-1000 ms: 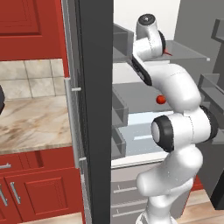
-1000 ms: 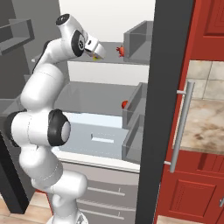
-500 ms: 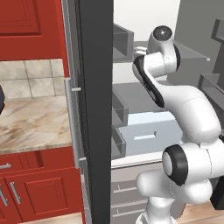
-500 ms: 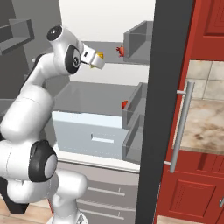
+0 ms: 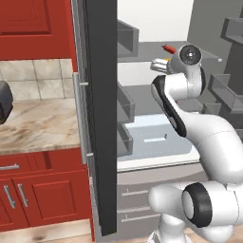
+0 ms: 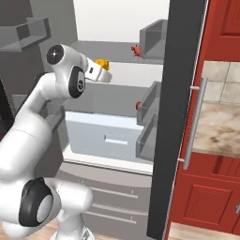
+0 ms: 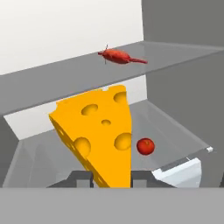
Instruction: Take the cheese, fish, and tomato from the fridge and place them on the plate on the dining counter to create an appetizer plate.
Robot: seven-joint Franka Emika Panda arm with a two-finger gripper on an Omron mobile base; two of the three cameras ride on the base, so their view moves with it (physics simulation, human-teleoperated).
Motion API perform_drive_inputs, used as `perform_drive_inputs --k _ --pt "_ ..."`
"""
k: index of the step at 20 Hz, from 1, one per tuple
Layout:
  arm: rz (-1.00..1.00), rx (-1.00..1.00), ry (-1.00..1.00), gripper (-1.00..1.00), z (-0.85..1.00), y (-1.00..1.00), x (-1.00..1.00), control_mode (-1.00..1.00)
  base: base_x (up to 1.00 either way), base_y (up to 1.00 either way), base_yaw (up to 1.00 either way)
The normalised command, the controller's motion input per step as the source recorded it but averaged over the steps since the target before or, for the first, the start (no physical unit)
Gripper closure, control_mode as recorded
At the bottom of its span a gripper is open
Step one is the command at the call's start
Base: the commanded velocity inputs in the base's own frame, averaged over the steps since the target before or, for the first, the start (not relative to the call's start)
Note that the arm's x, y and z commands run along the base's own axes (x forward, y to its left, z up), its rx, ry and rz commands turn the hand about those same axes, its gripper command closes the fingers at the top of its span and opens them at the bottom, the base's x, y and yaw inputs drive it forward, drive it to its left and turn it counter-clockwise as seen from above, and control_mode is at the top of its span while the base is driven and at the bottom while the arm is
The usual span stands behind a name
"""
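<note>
So the cheese is a yellow-orange wedge with holes, and it's pinched right between the two dark finger tips of the gripper, jaws closed tight on its lower end. In the right base view you can see that same wedge poking out past the white hand, held up in front of the open fridge. The fish, a slim red piece, is lying on the upper glass shelf, well above and behind the wedge. The tomato, a little round red ball, sits on a lower shelf just beside the wedge's edge from the hand's angle. The fridge's dark door stands open next to the red cabinets and a marbled counter.
</note>
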Motion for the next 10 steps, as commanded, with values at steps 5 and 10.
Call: perform_drive_inputs --k 5,10 --pt "0.00 0.00 0.00 1.00 0.00 0.00 0.00 1.00 -0.70 -0.04 0.14" --pt "0.00 0.00 0.00 1.00 0.00 0.00 0.00 1.00 -0.73 -0.28 0.16"
